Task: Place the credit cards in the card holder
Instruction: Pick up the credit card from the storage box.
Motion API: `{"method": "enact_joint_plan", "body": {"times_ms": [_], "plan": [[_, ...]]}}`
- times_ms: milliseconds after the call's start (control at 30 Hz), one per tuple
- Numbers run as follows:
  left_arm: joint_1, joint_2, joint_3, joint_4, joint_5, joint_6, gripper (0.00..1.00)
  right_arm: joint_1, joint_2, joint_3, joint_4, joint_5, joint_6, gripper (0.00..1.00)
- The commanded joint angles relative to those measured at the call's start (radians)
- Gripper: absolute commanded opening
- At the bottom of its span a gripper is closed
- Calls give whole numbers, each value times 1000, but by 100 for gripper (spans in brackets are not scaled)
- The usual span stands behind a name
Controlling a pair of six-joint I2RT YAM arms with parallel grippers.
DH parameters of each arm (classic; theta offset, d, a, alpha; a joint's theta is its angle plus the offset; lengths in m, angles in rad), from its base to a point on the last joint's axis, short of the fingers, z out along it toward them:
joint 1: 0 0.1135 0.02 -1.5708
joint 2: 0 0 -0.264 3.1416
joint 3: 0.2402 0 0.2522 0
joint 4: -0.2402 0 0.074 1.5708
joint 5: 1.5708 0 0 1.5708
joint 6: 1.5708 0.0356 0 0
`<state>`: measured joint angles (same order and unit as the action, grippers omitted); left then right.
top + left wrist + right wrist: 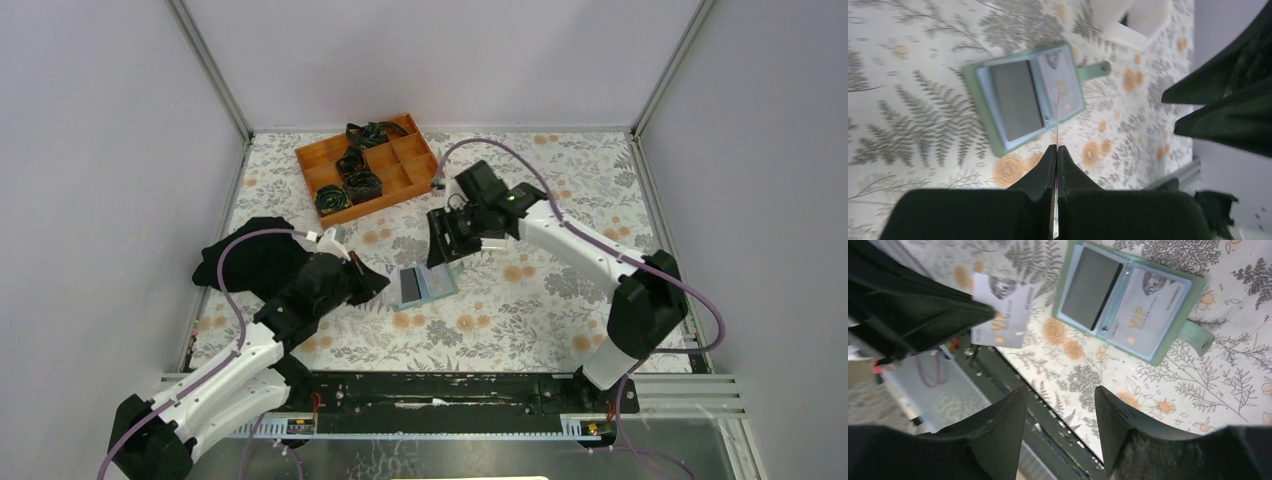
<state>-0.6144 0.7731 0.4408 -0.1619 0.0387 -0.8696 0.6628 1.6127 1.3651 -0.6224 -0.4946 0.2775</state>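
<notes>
- Showing only its thin edge in the left wrist view, a light silver card [1057,117] is clamped between the pressed-together fingers of the left gripper [1057,148]. The right wrist view shows its face with "VIP" lettering, one end covered by those dark fingers.
- The card holder [1197,290] lies open on the floral table [520,320], just beyond the left fingertips and under and ahead of the right gripper [1060,392].
- The right gripper hovers with its jaws spread, pinching nothing. In the left wrist view it is a dark shape cut off at the frame edge.
- Three cards are visible: the pinched one, a dark grey card [1090,287] in one pocket, and a second light card [1148,315] in the other.
- There is one holder, with one snap tab [1198,337].
- An orange compartment box [400,165] sits well beyond both grippers. The dark bundles [360,183] in it are too small to identify.
</notes>
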Motion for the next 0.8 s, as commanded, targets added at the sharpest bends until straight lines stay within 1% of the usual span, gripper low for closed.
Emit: {"method": "enact_joint_plan", "body": {"times_ms": [0, 167, 400, 633, 767], "plan": [[7, -46, -18, -132, -229, -63, 0, 107, 95, 93, -55, 274, -24, 59], [7, -48, -39, -186, -298, -107, 0, 203, 212, 162, -59, 429, 15, 61], [8, -3, -72, -141, -315, -136, 0, 297, 338, 219, -49, 639, 78, 63], [7, 56, -89, -50, -323, -141, 0, 319, 410, 243, -4, 704, 119, 64], [7, 73, -82, -44, -336, -137, 0, 335, 456, 279, 4, 721, 127, 64]]}}
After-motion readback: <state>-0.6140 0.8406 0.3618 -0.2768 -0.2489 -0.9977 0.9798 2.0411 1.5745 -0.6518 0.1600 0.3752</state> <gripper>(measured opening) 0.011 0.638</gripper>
